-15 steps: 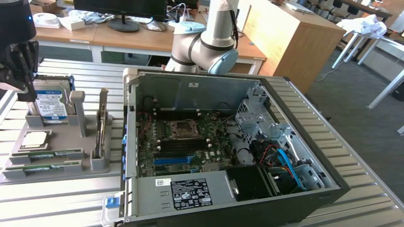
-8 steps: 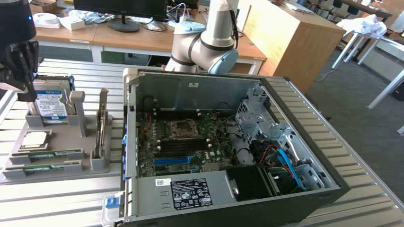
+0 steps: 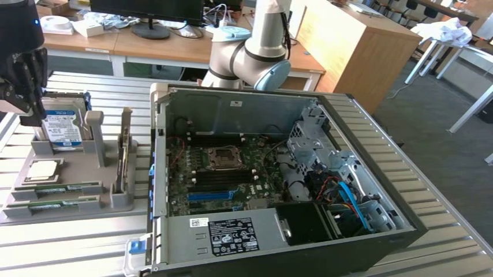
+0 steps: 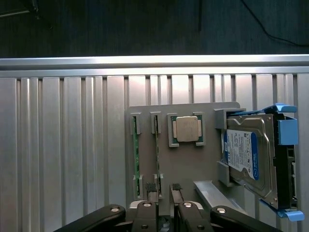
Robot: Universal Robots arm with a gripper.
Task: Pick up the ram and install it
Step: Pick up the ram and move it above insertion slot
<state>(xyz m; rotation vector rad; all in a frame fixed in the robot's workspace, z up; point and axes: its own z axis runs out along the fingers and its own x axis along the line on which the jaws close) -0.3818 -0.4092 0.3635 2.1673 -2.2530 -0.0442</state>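
We see gripper (image 4: pixel 162 192) over gray holder (image 4: pixel 193 164), fingers apart, nothing between them. Ram (image 4: pixel 135 154) sits on edge in holder slot, second stick (image 4: pixel 157 154) just beside, processor (image 4: pixel 187 129) near.

Bench (image 3: pixel 69 254): bare silver metal, ribbed in parallel slats.

Holder tray (image 3: pixel 73 167): plain matt grey.

The ram (image 3: pixel 58 188): green board with small black chips. A second stick (image 3: pixel 52 203) is the same green.

Processor chip (image 4: pixel 187 129): silver lid.

Hard drive (image 4: pixel 246 154): silver casing, blue-and-white label, blue plastic bracket (image 4: pixel 287 130).

Computer case (image 3: pixel 231 112): grey metal inside, black outside.

Motherboard (image 3: pixel 223 173): dark green, with one blue slot (image 3: pixel 209 195).

Cable (image 3: pixel 348 196): bright blue.

Power supply label (image 3: pixel 233 235): black with white print.

Robot arm (image 3: pixel 266 34): silver-grey tube, pale blue joint caps.

Fingers (image 4: pixel 150 187): black.
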